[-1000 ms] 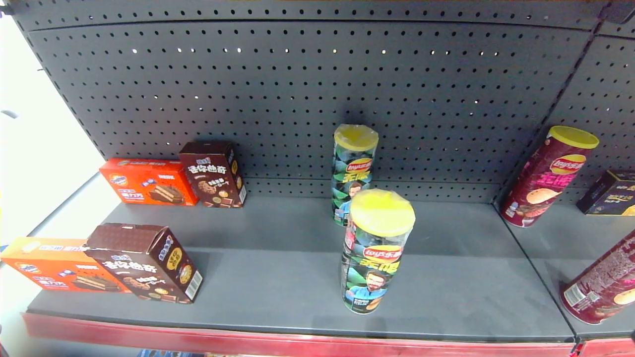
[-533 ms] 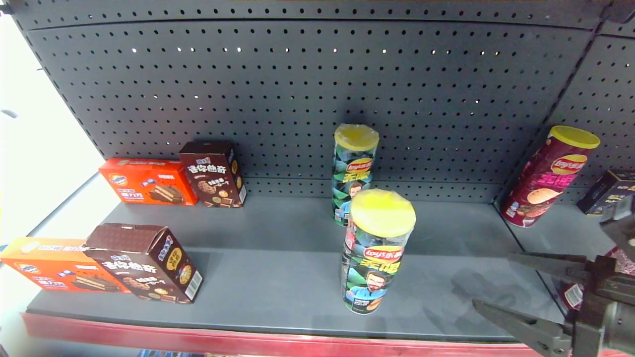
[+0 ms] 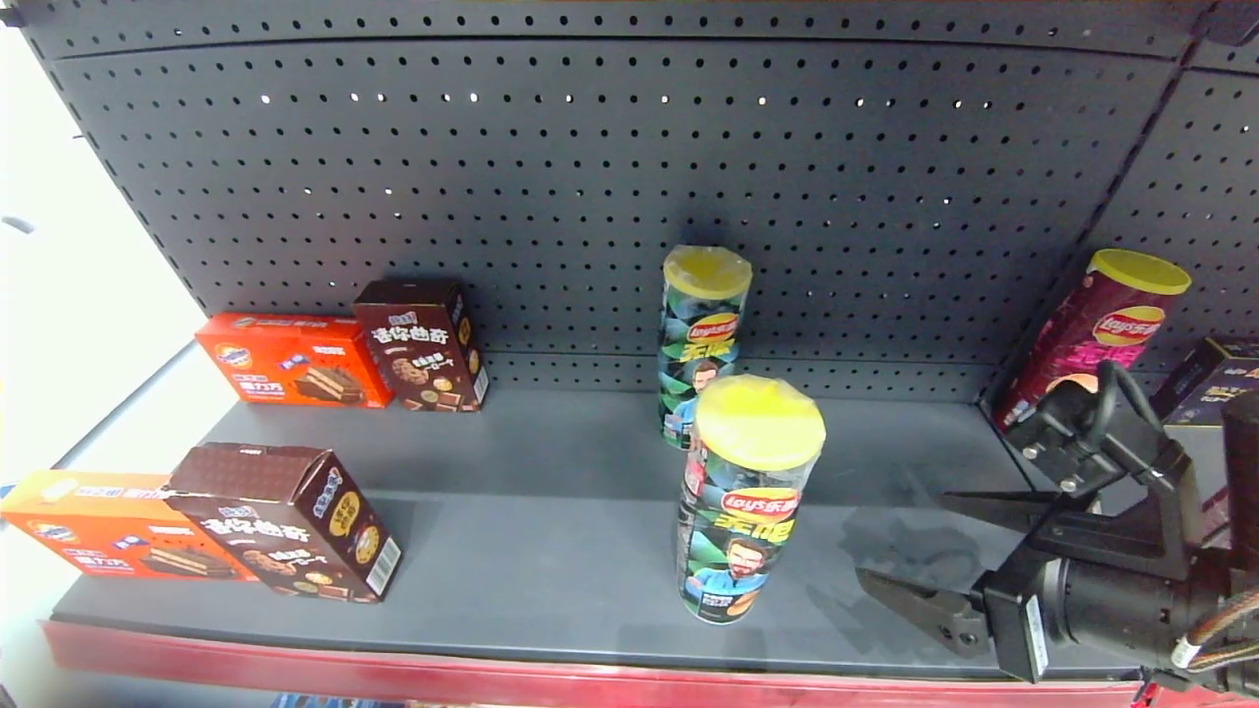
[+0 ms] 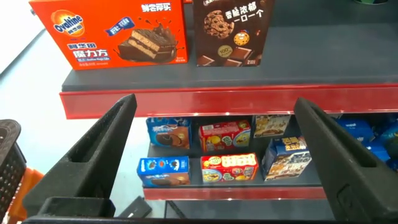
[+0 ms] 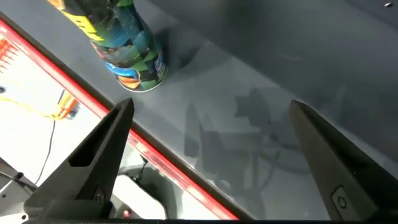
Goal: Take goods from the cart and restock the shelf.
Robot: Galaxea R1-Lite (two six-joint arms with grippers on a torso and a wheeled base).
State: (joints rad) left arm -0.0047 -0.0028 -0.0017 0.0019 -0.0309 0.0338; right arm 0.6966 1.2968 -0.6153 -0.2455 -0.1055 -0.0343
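Advancing over shelf (image 3: 551, 551) since 0.5 s ago, right tool (image 3: 903, 537) wide, empty, prob. clear of front can (image 3: 748, 501).

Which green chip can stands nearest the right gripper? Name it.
The front green can, at the front of the shelf beside the right gripper; the rear green can stands by the pegboard.

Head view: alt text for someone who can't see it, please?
The open, empty right gripper is over the dark shelf, beside the front chip can; a second chip can stands behind it, snack boxes farther left.
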